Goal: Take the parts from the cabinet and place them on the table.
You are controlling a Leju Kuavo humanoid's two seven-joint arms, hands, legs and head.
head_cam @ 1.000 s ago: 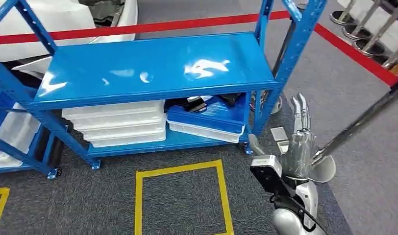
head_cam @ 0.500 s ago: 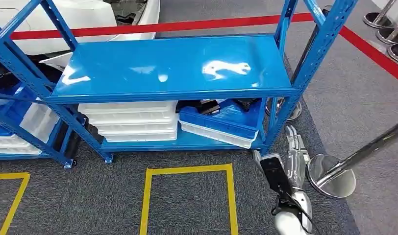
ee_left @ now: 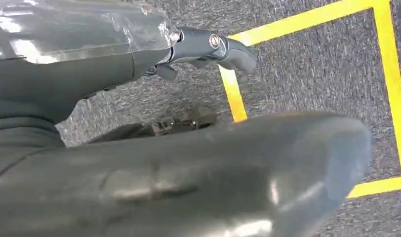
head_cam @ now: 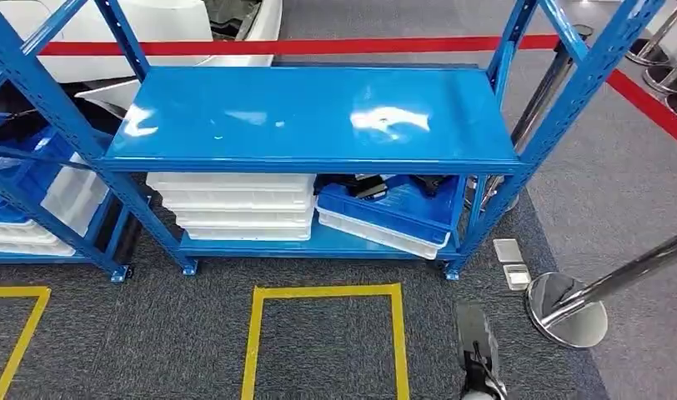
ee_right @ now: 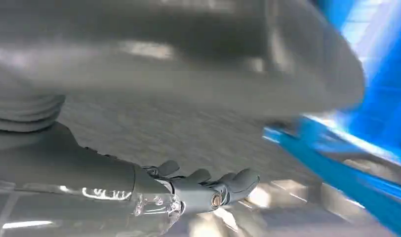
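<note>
- The blue cabinet is filling the upper half of the head view, its glossy top shelf reflecting the lights.
- On the lower shelf, a stack of white trays is sitting at centre left.
- Just right of that stack, a blue tray is lying tilted on a white tray, and dark parts are lying in the blue tray at its shaded back edge; they are too dark to make out singly.
- The left hand is hanging over grey carpet and a yellow floor line, fingers loosely curled and holding nothing.
- The right hand is hanging near the blurred blue frame of the cabinet, fingers loosely bent, nothing in its grasp.
- The right wrist is showing at the bottom right of the head view.
- A chrome stanchion base is standing on the carpet at lower right, with a red barrier belt strung above the floor behind the cabinet.
</note>
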